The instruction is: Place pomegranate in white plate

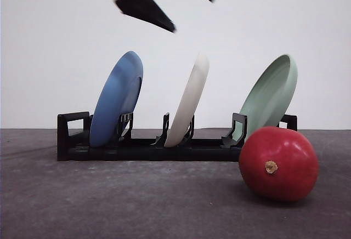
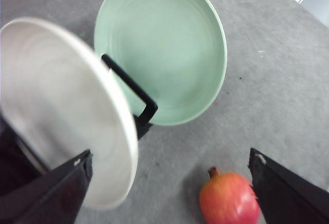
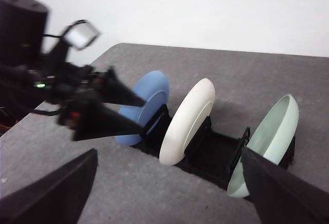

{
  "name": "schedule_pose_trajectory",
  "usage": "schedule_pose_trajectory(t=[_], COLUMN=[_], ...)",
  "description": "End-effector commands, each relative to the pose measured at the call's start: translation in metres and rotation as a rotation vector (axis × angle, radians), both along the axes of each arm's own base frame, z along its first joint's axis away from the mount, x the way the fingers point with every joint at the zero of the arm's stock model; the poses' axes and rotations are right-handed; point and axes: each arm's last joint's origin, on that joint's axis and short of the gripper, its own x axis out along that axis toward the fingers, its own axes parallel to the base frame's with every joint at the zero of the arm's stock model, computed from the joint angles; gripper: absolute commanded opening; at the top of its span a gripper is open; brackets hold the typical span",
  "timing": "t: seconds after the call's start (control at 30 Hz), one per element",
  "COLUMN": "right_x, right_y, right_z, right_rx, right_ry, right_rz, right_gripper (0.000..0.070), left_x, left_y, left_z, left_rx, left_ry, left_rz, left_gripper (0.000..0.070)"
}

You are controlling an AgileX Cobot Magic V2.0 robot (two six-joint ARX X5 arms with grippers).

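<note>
Both grippers stand open and empty: the left gripper (image 1: 164,0) hangs high above the rack (image 1: 148,148), and the right gripper (image 3: 169,193) spreads its fingers wide. Nearest lies the pomegranate (image 1: 278,164) on the table (image 1: 109,206), just in front of the green plate (image 1: 270,97); it looks heavy, hard and glossy (likely slippery), so grip across its widest middle. Farther back, the white plate (image 1: 189,101) leans upright in the rack's middle slot.

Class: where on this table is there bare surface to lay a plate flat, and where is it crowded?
Bare grey table runs in front of the black rack, left of the pomegranate. It is crowded at the rack's right end, where the pomegranate sits close before the green plate, and between the blue plate and white plate.
</note>
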Motion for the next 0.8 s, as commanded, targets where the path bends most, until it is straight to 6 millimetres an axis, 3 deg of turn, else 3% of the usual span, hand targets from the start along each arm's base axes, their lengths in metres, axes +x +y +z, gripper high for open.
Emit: schedule_pose_trajectory(t=[0.0, 0.17, 0.33, 0.53, 0.6, 0.77], right_x=[0.000, -0.001, -0.001, -0.001, -0.001, -0.001], right_y=[0.000, 0.000, 0.001, 0.001, 0.001, 0.001], right_z=[0.005, 0.004, 0.005, 0.005, 0.005, 0.005], right_rx=[0.009, 0.009, 0.020, 0.026, 0.026, 0.026], right_ry=[-0.008, -0.005, -0.005, -0.005, -0.005, -0.005], right_rz=[0.002, 0.003, 0.035, 0.051, 0.051, 0.052], right_gripper=[0.0563, 0.0563, 0.0563, 0.0563, 0.0563, 0.0563], left_x=[0.009, 0.024, 0.034, 0.036, 0.036, 0.035], left_y=[-0.013, -0.032, -0.038, -0.040, -0.040, -0.039], left_z=[-0.002, -0.025, -0.045, -0.047, -0.047, -0.048], left_rx=[0.007, 0.026, 0.072, 0.071, 0.070, 0.079], left_ry=[-0.012, 0.006, 0.015, 0.012, 0.011, 0.023], left_rz=[-0.002, -0.007, 0.026, 0.026, 0.026, 0.026], left_gripper=[0.0597, 0.0596, 0.0596, 0.0587, 0.0518, 0.0151])
